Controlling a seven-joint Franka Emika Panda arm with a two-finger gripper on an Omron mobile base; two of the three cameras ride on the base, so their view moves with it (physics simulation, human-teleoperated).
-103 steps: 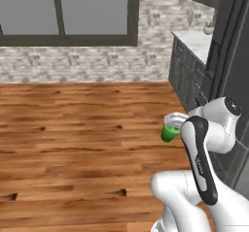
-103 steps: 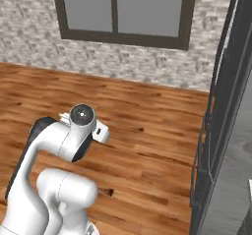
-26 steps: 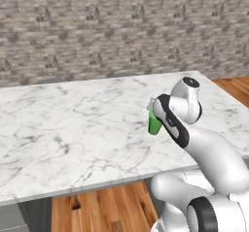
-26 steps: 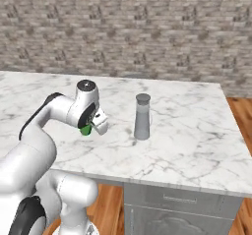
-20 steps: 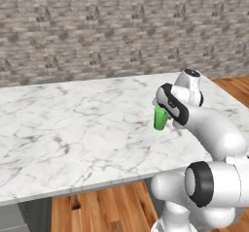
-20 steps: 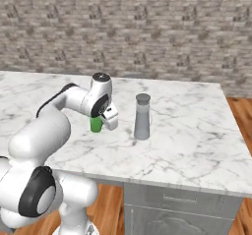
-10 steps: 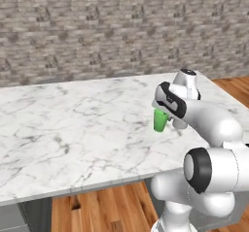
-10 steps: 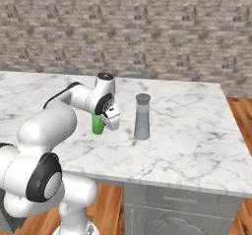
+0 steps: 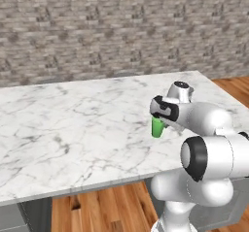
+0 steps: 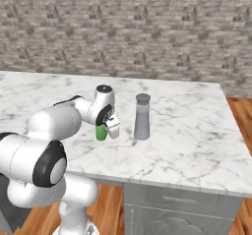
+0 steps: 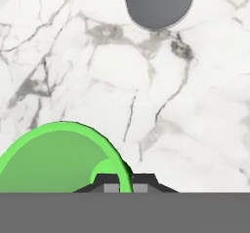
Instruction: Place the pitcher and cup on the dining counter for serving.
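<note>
Clamping the rim of the cup [image 10: 101, 132], the gripper [image 10: 111, 126] holds it low over the dining counter [image 10: 197, 131]; whether the base touches the marble cannot be told. Pitcher [image 10: 142, 117] stands upright just right of the cup, apart from it. Brick wall [image 10: 147, 27] runs behind the far edge.

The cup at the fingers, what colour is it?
Bright green; the cup shows best in the hand view, rim toward the camera.
</note>
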